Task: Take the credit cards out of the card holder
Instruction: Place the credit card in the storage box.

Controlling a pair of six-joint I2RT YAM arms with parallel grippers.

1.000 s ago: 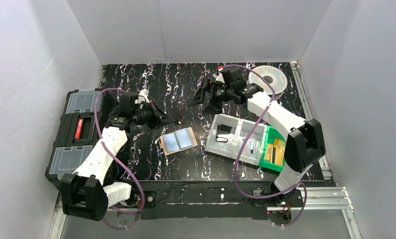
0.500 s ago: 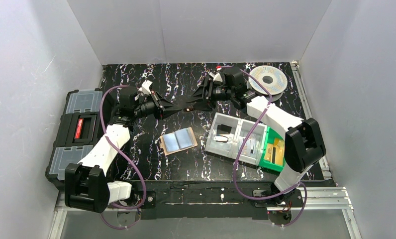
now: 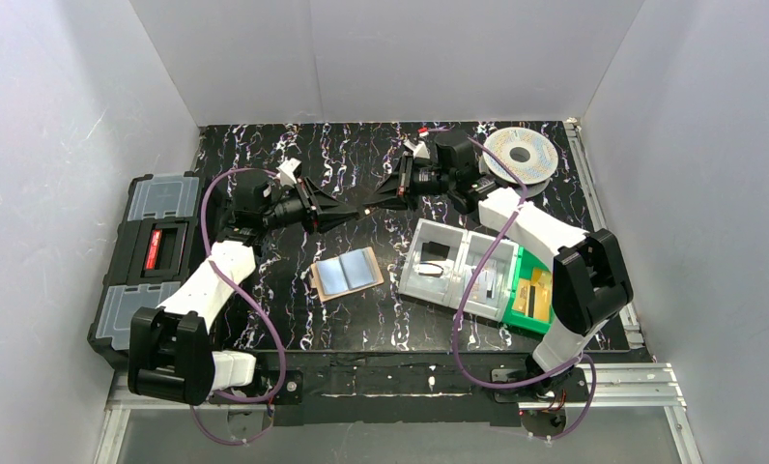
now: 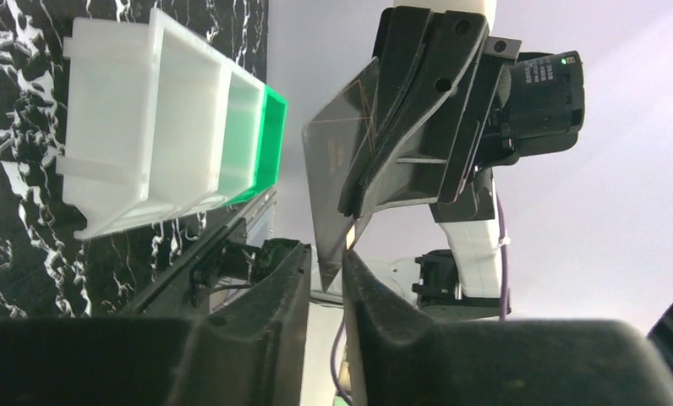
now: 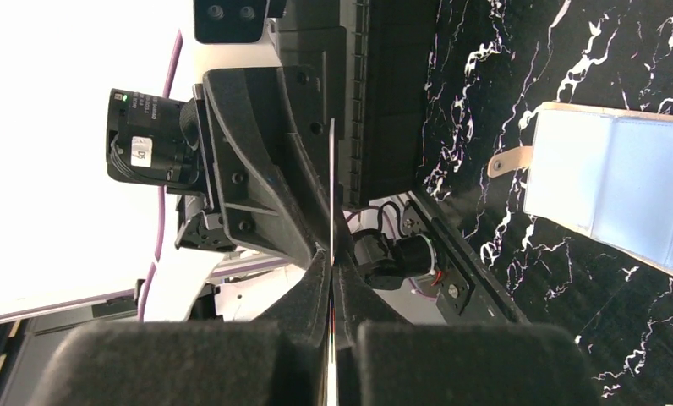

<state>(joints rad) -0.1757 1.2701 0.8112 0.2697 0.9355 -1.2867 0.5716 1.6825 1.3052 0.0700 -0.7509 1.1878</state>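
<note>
**One card held in mid-air where your two arms meet**

Your right gripper (image 5: 331, 258) has its jaws pinched on one credit card (image 4: 333, 161), seen edge-on. Your left gripper (image 4: 326, 258) has its jaws narrowly parted around the card's lower corner. The card holder (image 3: 347, 274) lies open on the table (image 3: 342, 145) below, with pale blue cards (image 5: 629, 182) in it. The toolbox (image 3: 154, 246) at the left edge has a red label too small to read. The compartment tray (image 3: 453, 266) sits to the right, apart.

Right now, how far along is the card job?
Done: one card is out of the holder, up in the air. In hand: right gripper is shut on it, left gripper open around its corner. Left: pale blue cards show in the open holder.
</note>
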